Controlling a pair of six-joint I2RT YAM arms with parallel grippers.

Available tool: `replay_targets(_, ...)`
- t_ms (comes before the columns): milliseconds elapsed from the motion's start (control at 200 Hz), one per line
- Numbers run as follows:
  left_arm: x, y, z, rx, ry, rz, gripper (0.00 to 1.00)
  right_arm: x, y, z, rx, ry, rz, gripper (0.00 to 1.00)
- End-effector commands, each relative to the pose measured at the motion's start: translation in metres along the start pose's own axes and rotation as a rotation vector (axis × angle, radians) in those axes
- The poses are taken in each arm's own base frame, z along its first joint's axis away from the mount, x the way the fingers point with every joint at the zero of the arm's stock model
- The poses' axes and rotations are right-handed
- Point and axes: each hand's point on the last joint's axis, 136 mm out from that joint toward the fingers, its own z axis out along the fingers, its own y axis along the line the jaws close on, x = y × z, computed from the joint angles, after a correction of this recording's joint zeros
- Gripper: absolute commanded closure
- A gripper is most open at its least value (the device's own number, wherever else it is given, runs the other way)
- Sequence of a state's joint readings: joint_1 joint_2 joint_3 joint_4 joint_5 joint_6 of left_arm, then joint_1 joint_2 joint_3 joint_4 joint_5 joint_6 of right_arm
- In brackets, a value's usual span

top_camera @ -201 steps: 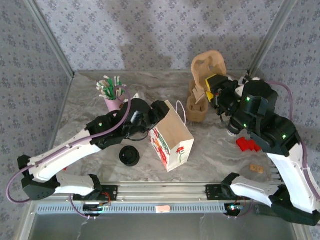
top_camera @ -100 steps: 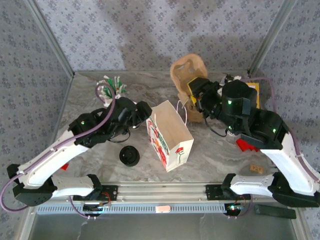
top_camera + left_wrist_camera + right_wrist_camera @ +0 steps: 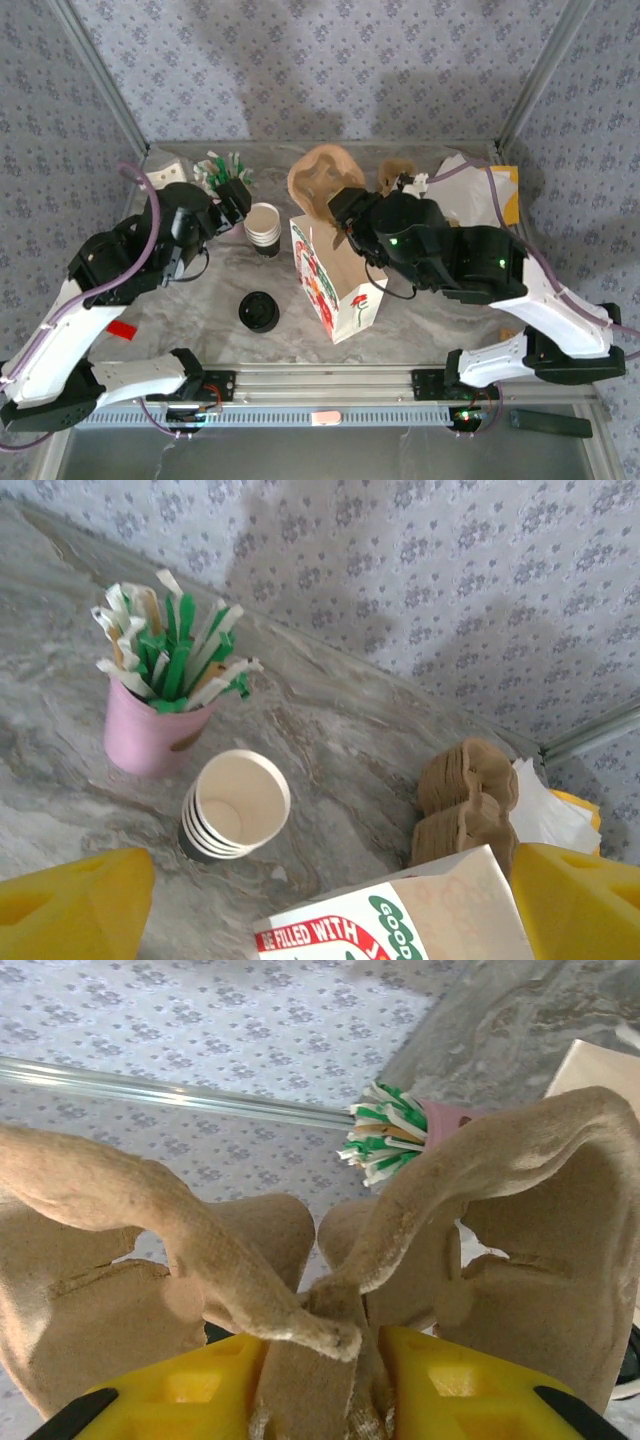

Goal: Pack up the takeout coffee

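The takeout coffee is out of view. My right gripper [image 3: 346, 206] [image 3: 322, 1372] is shut on the centre rib of a brown pulp cup carrier [image 3: 320, 180] [image 3: 520, 1220] and holds it above the far end of the open paper bag [image 3: 326, 292] [image 3: 400, 930]. The bag stands upright mid-table, printed in red and green. My left gripper [image 3: 228, 202] [image 3: 335, 905] is open and holds nothing. It hovers left of the bag, above a stack of lidless beige cups [image 3: 264, 228] [image 3: 238, 805].
A pink cup of green and white stirrers [image 3: 225, 172] [image 3: 150, 735] [image 3: 390, 1138] stands at the back left. Black lids [image 3: 259, 311] lie in front of the cups. More pulp carriers [image 3: 396, 178] [image 3: 465, 800] and white napkins [image 3: 470, 190] lie at the back right.
My left arm has drawn back leftward from the bag and its jaws have opened wider. My right arm has carried the pulp carrier leftward to above the bag.
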State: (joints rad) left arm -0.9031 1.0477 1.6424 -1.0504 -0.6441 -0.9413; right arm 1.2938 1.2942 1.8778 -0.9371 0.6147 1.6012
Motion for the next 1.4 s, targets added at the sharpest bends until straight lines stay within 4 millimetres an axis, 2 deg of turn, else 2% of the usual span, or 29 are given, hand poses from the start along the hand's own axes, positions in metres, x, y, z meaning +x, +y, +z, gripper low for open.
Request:
replay_targets(0, -0.011, 0.011, -0.005, -0.022, -0.06, 0.05, 0.08, -0.007, -0.019, -0.001, 0.059, -0.081, 0.044, 0.65)
replay_targets(445, -0.001, 0.028, -0.008, -0.009, -0.072, 0.053, 0.08, 0.007, -0.08, 0.02, 0.233, -0.129, 0.099, 0.65)
replay_targets(989, 0.005, 0.016, 0.0, 0.022, -0.043, 0.124, 0.08, 0.011, -0.13, 0.044, 0.433, -0.096, 0.078, 0.65)
replay_targets(1394, 0.007, 0.014, 0.003, 0.013, -0.032, 0.151, 0.07, 0.007, -0.154, 0.059, 0.526, -0.072, 0.058, 0.64)
